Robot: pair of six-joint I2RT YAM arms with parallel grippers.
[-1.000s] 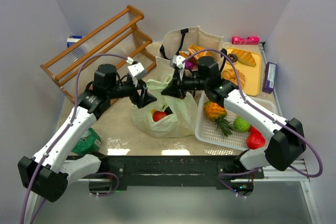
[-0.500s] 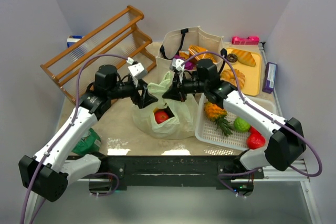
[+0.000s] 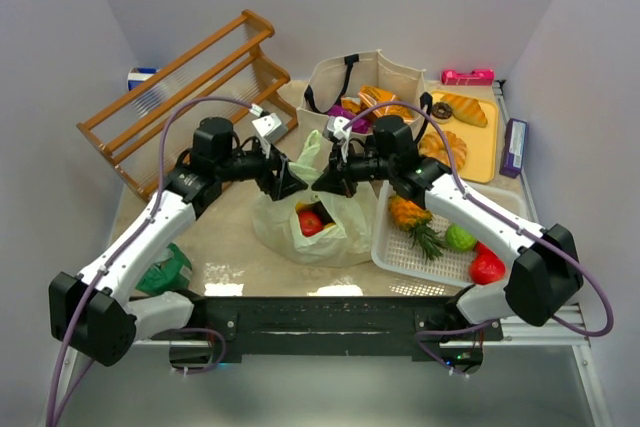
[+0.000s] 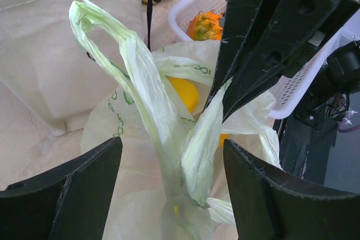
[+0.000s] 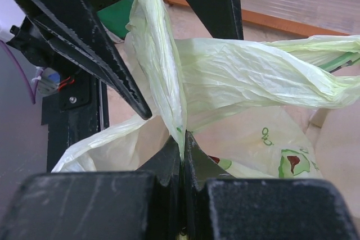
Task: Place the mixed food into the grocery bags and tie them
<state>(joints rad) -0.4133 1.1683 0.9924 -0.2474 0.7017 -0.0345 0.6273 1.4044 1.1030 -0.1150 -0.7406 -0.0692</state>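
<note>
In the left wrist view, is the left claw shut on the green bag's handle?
No, the left claw stands wide open, with the pale green plastic bag's handle rising between its fingers, clear of both.

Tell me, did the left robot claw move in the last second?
Yes. The left gripper slid right, away from the wooden rack and nearer the pale green bag.
</note>
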